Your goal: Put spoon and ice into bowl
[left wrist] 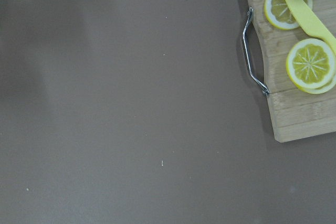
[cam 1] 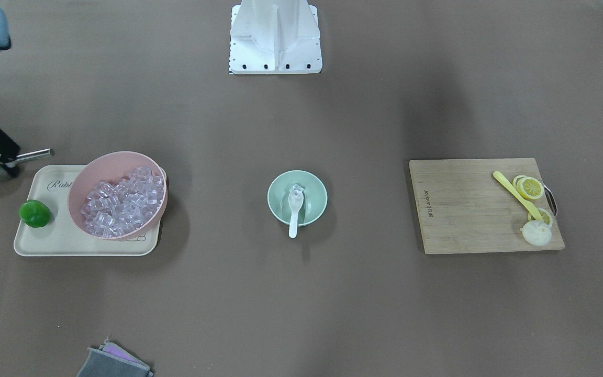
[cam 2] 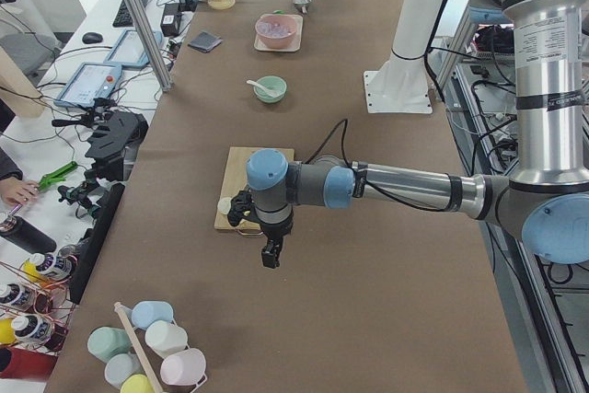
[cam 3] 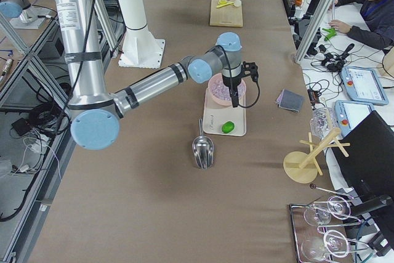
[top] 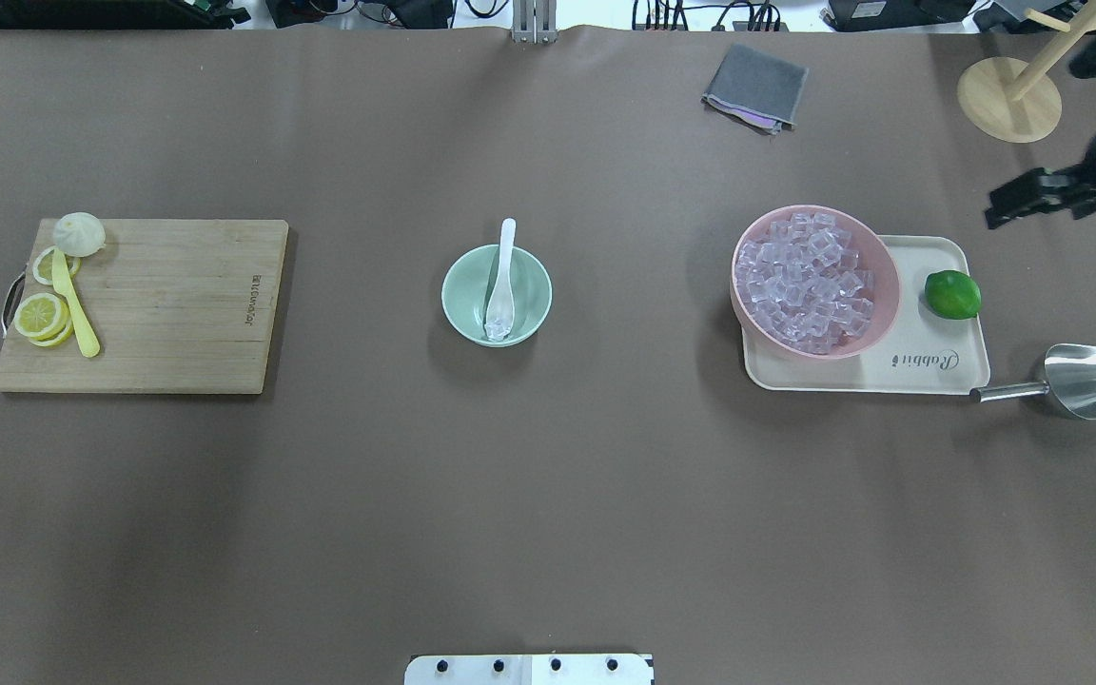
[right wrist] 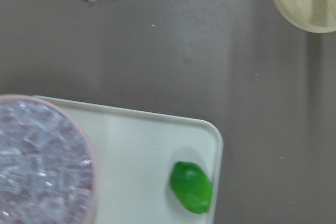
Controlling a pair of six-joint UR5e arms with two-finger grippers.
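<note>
The mint-green bowl (top: 465, 297) stands at the table's middle, also in the front view (cam 1: 314, 201). The white spoon (top: 504, 271) lies in it, head down inside and handle over the rim. Clear ice (top: 498, 329) sits in the spoon's head, also seen from the front (cam 1: 296, 190). My right gripper (top: 1009, 202) hangs high past the tray's far right, empty; I cannot tell how its jaws stand. My left gripper (cam 2: 269, 256) hovers off the cutting board's outer end, shown clearly only in the left side view, so I cannot tell its state.
A pink bowl (top: 876, 262) full of ice cubes and a lime (top: 952, 293) sit on a cream tray (top: 929, 366). A metal scoop (top: 1076, 381) lies beside it. A cutting board (top: 167, 304) holds lemon slices and a yellow knife (top: 75, 309). A grey cloth (top: 755, 86) lies far back.
</note>
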